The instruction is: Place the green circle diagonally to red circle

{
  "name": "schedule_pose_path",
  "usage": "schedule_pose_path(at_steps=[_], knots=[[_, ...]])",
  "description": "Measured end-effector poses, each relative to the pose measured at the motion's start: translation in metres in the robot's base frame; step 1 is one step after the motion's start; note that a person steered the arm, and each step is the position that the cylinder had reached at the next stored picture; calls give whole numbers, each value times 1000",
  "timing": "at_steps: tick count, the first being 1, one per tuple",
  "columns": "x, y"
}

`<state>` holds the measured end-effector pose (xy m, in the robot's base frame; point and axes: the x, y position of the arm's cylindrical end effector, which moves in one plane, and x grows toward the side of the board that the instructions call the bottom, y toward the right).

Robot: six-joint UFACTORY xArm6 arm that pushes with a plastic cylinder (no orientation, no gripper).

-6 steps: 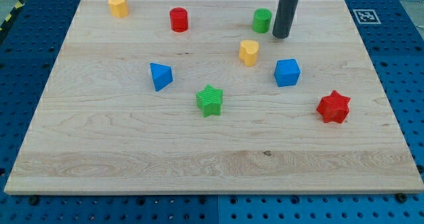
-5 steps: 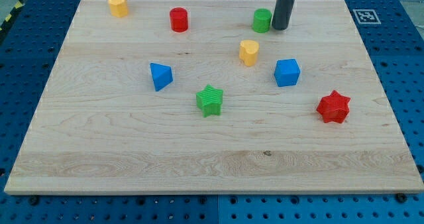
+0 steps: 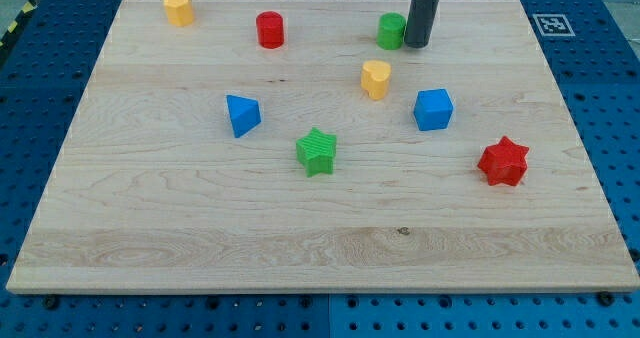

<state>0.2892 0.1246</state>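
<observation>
The green circle [image 3: 391, 31] is a short green cylinder near the top of the wooden board, right of centre. The red circle [image 3: 269, 29] stands at about the same height, well to its left. My tip [image 3: 417, 44] is at the green circle's right side, touching or nearly touching it. The dark rod rises from there out of the view's top.
A yellow heart [image 3: 376, 79] lies just below the green circle. A blue cube [image 3: 433, 109], red star [image 3: 503, 162], green star [image 3: 317, 151], blue triangle [image 3: 242, 114] and a yellow block [image 3: 178, 8] at top left also sit on the board [image 3: 300, 248].
My tip moved up and left, from a spot lower right of the green circle to its right side. The green circle shifted slightly left.
</observation>
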Motion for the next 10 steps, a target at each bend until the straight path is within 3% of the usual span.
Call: schedule_pose_path(at_steps=[3, 7, 10], knots=[[-32, -37], [-6, -39], [-3, -87]])
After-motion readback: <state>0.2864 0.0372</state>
